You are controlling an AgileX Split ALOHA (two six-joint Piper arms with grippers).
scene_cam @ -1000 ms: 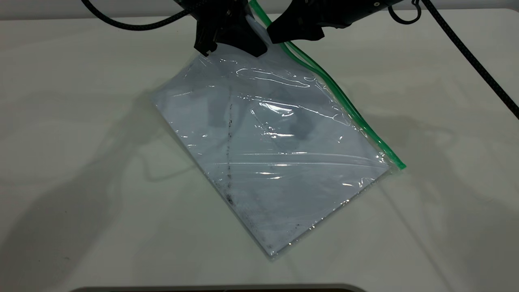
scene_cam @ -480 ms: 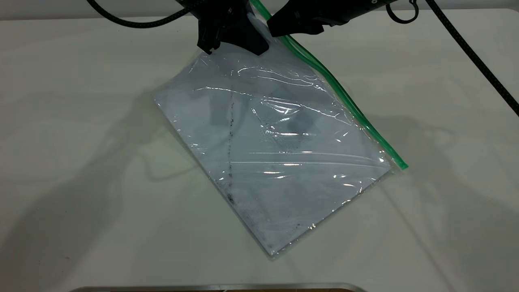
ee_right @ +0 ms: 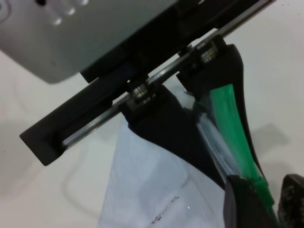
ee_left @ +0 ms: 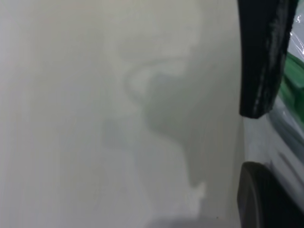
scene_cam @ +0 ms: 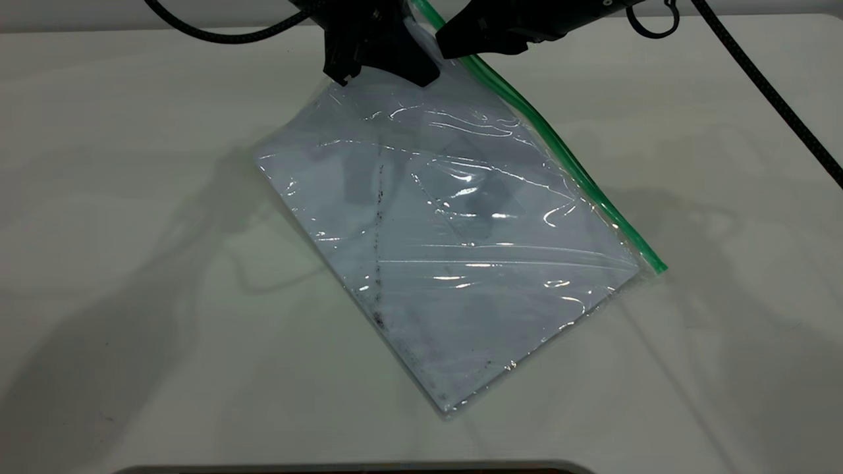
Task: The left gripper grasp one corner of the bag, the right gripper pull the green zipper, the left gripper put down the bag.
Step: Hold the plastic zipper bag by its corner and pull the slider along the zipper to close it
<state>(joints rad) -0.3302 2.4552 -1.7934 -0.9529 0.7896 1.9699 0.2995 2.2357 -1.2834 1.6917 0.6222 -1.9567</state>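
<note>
Clamped on the far corner of the bag (scene_cam: pixel 454 243) — left gripper (scene_cam: pixel 379 56), lifting that end while the near corner rests on the table (scene_cam: pixel 132 263). Just right of it, right gripper (scene_cam: pixel 461 43) closing over the green zipper (scene_cam: pixel 560 158) at its far end. Best pulled straight along the strip, toward the near right — corner held taut, no twisting.

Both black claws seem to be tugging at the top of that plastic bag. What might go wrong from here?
The left pincer holds only one raised corner of the bag, so the slick plastic may slip free. The right pincer sits on the thin green zipper; it might lose that strip. Most of the bag lies on the table, and a pull may drag it sideways.
</note>
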